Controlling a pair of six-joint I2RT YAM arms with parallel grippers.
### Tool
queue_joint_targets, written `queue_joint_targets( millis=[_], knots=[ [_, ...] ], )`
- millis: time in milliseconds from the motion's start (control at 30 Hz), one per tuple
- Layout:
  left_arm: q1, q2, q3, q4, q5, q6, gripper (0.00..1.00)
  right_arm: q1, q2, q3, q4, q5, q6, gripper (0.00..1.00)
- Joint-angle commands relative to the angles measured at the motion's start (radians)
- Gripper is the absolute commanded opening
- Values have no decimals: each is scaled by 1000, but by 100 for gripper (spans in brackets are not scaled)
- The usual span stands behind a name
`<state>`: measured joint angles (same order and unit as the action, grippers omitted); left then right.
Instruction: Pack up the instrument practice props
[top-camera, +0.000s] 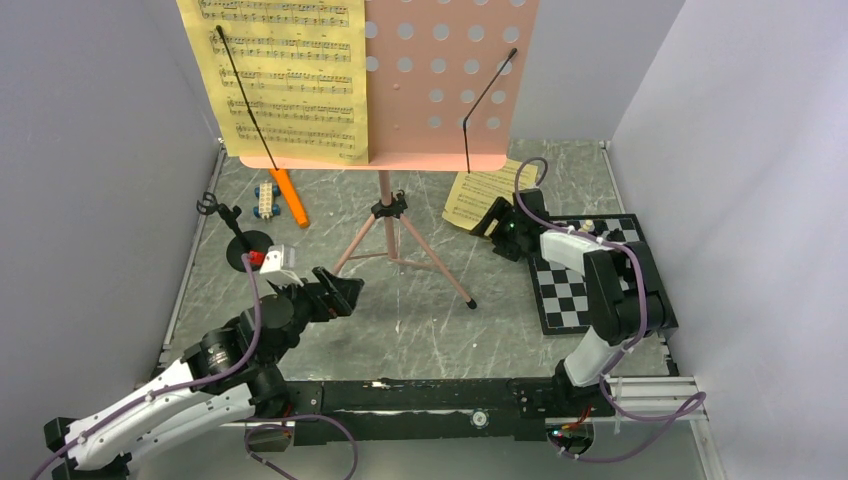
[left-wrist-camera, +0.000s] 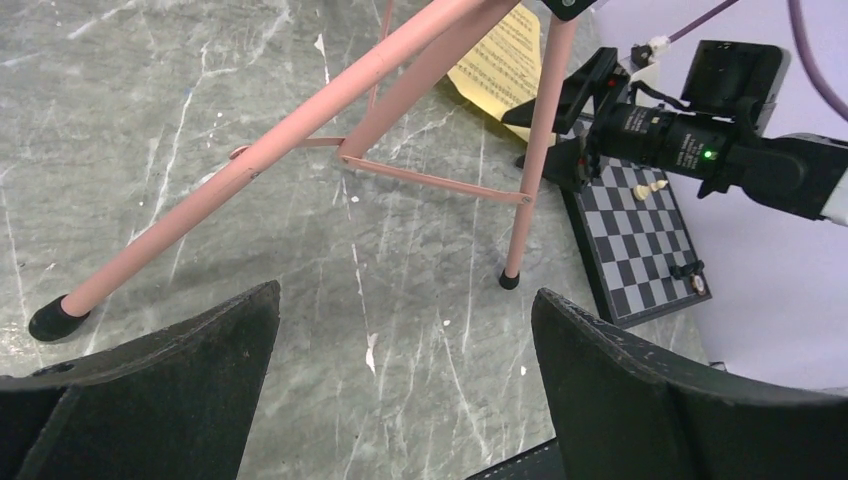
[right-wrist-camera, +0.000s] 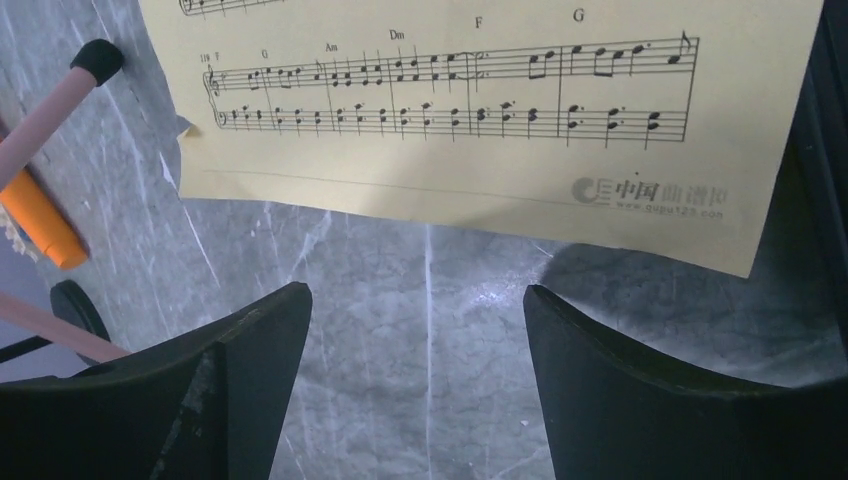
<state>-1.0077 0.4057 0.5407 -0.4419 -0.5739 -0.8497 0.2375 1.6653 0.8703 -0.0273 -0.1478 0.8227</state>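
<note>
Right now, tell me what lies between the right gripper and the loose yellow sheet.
Only bare grey table. The right wrist view shows the right gripper, jaws open, short of the yellow sheet, with nothing else on the stretch between them.

- Pink music stand (top-camera: 450, 80): top of the desk is cut by the upper edge in the overhead view. Only the legs show in the left wrist view.
- Yellow sheet on the stand (top-camera: 285, 80): top lines cropped.
- Loose yellow sheet (right-wrist-camera: 480, 120): upper part is out of frame in the right wrist view. Overhead, it lies partly behind the desk's lip.
- Orange microphone (top-camera: 291, 198): far end hidden behind the desk. Only a stub shows at the right wrist view's edge.
- Chessboard (top-camera: 560, 298): partly covered by the right arm (top-camera: 608, 288). Piece types too small to tell.
- Toy blocks (top-camera: 266, 198): details unreadable.
</note>
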Motion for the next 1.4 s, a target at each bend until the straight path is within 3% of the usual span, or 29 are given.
queue_joint_targets(
  millis=[0,400,867,1133,1367],
  knots=[
    [-2,-35,-27,30,-4,-14,99,26,19,18,119,36,52,83],
    [-2,-11,-35,37,19,-9,99,27,159,142,193,145,122,82],
    [-2,-65,-63,11,-37,14,99,8,349,391,196,124,112,83],
    [-2,-26,-60,38,-41,36,99,59,430,465,226,-1,93,74],
    [-2,14,-49,46,-23,36,99,119,511,577,242,-138,90,75]
  ],
)
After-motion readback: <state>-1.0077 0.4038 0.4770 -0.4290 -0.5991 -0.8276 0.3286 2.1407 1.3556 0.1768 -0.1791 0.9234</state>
